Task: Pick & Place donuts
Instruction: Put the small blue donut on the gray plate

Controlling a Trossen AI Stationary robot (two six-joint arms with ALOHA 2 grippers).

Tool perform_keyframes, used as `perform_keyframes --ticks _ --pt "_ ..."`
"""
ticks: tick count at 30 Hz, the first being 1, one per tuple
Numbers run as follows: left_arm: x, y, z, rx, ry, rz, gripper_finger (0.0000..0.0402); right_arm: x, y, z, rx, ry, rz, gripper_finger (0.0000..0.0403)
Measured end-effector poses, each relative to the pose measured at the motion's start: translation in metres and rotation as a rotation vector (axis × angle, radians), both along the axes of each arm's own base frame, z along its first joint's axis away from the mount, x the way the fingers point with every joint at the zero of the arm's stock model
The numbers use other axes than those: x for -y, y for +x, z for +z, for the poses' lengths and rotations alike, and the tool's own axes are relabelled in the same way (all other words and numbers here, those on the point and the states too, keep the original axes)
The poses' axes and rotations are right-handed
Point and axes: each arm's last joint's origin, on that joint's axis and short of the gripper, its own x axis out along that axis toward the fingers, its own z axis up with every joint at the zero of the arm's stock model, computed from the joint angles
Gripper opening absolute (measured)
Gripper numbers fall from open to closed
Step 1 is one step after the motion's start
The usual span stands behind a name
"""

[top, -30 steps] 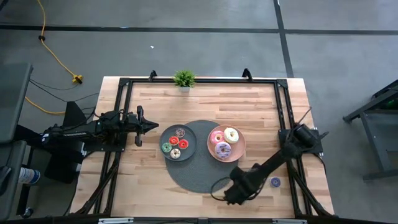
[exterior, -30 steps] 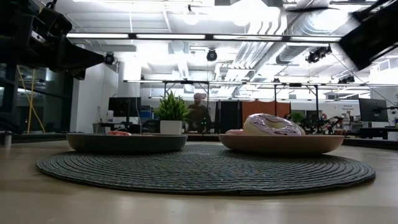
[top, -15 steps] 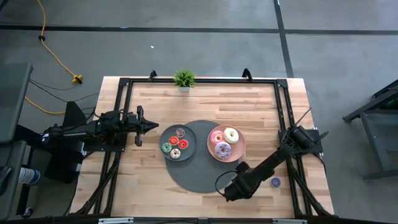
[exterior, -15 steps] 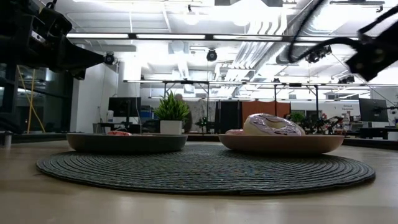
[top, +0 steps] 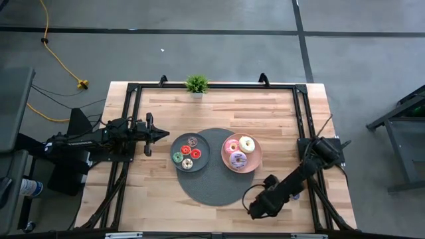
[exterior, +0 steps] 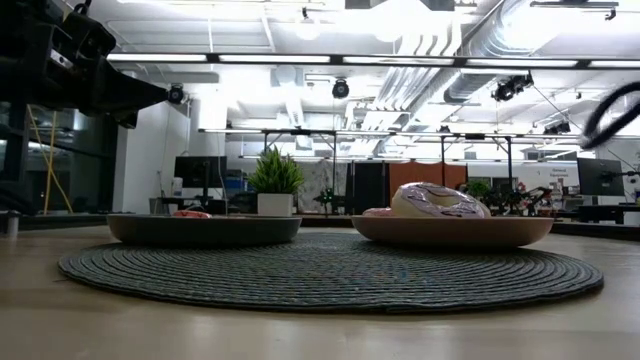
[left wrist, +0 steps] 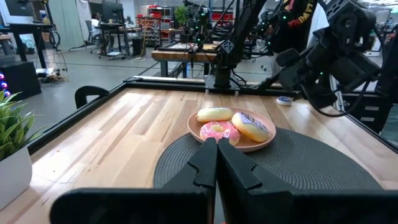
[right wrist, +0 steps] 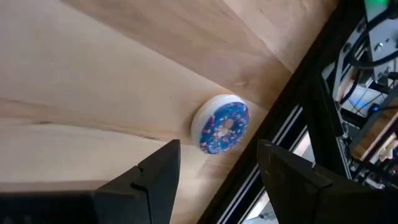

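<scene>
- A small blue donut (right wrist: 223,124) with a white underside lay on bare wood near the table's right-hand edge, close to the black frame rail (right wrist: 292,118).
- The right gripper (right wrist: 217,163) hung just short of that blue donut, its two fingers (right wrist: 158,171) spread apart with the donut showing in the gap beyond them, not touching either one.
- From above, the right arm (top: 299,178) reached down across the front right corner of the table (top: 265,109), covering the spot where the blue donut sat.
- On the pink plate (top: 254,159) sat three bigger donuts: a pink donut (top: 232,146), a white donut (top: 247,143) and a purple donut (top: 238,159).
- The grey plate (top: 202,158) beside it held five tiny donuts: one brown (top: 192,141), two red (top: 195,153), one green (top: 177,158) and one cream (top: 187,163).
- Both plates rested on a round woven mat (top: 212,189) in the middle of the table.
- The left gripper (left wrist: 216,158) waited off to the left of the grey plate, its fingers pressed together and holding nothing.
- A small potted plant (top: 196,84) stood at the far edge.
</scene>
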Motion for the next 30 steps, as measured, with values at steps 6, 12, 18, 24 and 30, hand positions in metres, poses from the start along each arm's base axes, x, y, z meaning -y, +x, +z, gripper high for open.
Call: perform_keyframes --ticks 6,12,18,24,30 --pt "0.0 0.0 0.0 0.0 0.0 0.0 0.0002 -0.002 -0.007 -0.008 -0.025 0.024 -0.024 0.0204" --pt "0.0 0.0 0.0 0.0 0.0 0.0 0.0002 -0.001 -0.008 -0.01 -0.023 -0.011 -0.064 0.0204" --pt "0.0 0.0 0.0 0.0 0.0 0.0 0.0002 -0.004 -0.006 -0.02 -0.042 -0.006 -0.076 0.0204" --pt "0.0 0.0 0.0 0.0 0.0 0.0 0.0002 -0.006 -0.004 -0.032 -0.076 0.006 -0.097 0.0204" --pt "0.0 0.0 0.0 0.0 0.0 0.0 0.0002 -0.005 -0.002 -0.038 -0.095 0.007 -0.11 0.0204"
